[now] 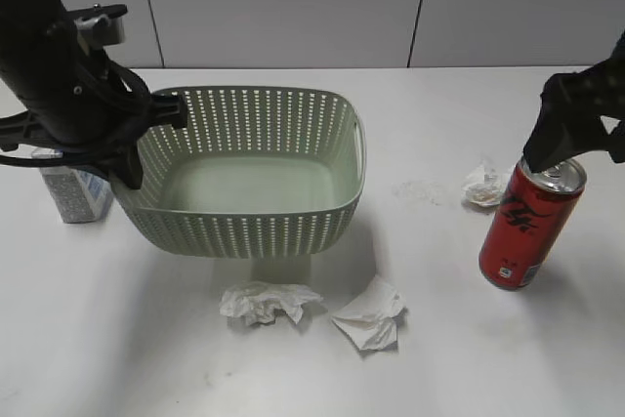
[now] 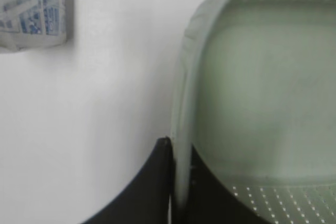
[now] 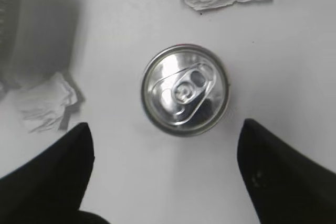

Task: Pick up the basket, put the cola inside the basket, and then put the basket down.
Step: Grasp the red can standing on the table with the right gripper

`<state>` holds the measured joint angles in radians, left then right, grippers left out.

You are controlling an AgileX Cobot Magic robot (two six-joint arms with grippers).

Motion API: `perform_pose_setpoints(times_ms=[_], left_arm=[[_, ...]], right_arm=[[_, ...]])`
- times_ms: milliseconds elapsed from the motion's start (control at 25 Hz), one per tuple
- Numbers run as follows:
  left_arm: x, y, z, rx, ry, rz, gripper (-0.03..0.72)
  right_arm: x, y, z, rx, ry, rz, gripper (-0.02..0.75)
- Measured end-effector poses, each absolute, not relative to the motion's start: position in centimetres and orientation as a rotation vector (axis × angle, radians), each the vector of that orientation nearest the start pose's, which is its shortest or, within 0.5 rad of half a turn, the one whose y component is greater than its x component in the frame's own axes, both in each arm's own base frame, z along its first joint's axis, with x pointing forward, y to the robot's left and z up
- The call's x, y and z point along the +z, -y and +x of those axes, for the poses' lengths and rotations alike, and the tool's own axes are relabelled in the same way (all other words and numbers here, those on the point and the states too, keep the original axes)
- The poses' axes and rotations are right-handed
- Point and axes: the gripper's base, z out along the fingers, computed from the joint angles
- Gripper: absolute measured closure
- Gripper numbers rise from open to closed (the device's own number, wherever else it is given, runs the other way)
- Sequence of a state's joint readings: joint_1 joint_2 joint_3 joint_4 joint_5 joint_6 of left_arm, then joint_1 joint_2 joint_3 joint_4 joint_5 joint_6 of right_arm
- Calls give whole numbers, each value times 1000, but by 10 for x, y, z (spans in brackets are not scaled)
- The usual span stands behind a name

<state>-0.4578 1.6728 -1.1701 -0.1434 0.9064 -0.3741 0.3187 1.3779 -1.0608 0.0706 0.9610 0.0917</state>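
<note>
The basket (image 1: 256, 175), pale sage-green with slotted walls and a bare solid floor, sits left of center on the white counter (image 1: 439, 358), and nothing lies inside it. In the exterior view it looks tipped, its left end a little higher than its right, though whether it is clear of the counter cannot be told. The left gripper (image 2: 178, 182) has its black fingers (image 2: 149, 192) closed on the basket's left rim, one outside the wall and one inside, as the left wrist view shows plainly. Just beyond that rim, farther left, stands a white-and-blue carton (image 1: 73, 190), apart from the basket. The cola (image 1: 529, 224), a slim red can with black lettering and a silver pull-tab top, stands upright well to the right of the basket. The right gripper (image 3: 165, 177) hangs directly over it with its fingers (image 3: 50, 174) spread wide to either side of the can's top, touching nothing. Three crumpled tissues lie about: one (image 1: 268, 301) in front of the basket, a second (image 1: 371, 314) just to its right, and a smaller one (image 1: 482, 185) near the cola toward the back.
</note>
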Motion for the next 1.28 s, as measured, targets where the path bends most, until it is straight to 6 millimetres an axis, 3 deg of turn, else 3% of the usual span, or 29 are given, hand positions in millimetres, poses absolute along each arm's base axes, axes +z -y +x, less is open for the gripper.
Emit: perform_pose_setpoints(times_ms=[320, 760, 880, 1000, 1280], left_arm=[[231, 153, 288, -306, -2969, 16, 688], [230, 152, 285, -288, -3006, 20, 688], [230, 152, 285, -288, -3007, 20, 688], [230, 152, 284, -287, -3014, 19, 688], [230, 154, 284, -318, -3019, 1, 688]], right_arm=[[260, -92, 277, 119, -2776, -236, 66], [207, -98, 297, 73, -2938, -208, 77], [201, -99, 299, 68, -2956, -206, 104], [199, -99, 299, 66, -2964, -198, 204], [200, -99, 299, 59, -2964, -253, 202]])
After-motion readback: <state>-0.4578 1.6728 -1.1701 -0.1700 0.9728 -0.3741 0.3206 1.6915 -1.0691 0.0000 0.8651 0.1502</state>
